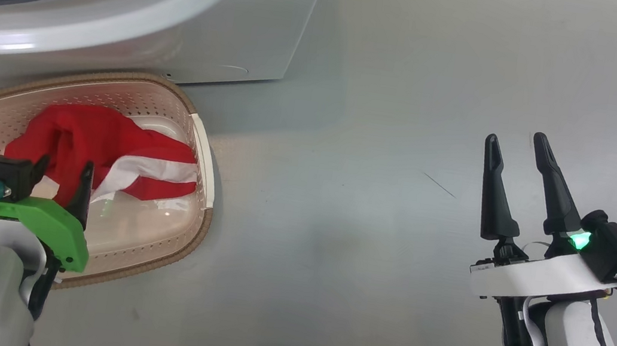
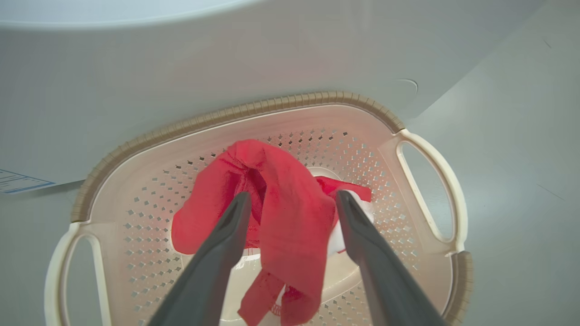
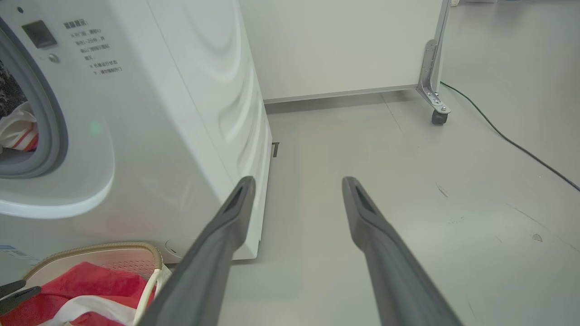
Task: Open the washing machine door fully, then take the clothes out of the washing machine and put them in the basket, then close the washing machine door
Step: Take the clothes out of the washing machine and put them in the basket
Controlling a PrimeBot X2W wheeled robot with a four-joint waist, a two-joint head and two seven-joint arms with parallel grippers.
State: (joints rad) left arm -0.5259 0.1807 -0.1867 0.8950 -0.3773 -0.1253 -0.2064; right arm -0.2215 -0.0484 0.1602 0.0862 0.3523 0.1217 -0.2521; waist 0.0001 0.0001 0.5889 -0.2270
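Clothes (image 1: 90,136) heaped in basket (image 1: 87,73), white stripe running toward right-hand handle. Basket on floor (image 1: 366,235) just beside washing machine (image 1: 233,23) front, long axis parallel to it. Left pincer (image 1: 65,163) spread wide over heap, red fold between fingers. Right pincer (image 1: 516,139) wide apart, pointing forward over floor, well apart from basket.

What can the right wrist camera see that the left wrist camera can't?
Right wrist view's extras: the grey rubber ring of the big white washing machine, white-and-red cloth inside it, a black floor cable, the open right gripper. Left wrist view's extras: the smooth bottom and two side handles of the cream plastic basket. Both: the washer's front, the basket's brown woven-look rim, soft red clothes in it.
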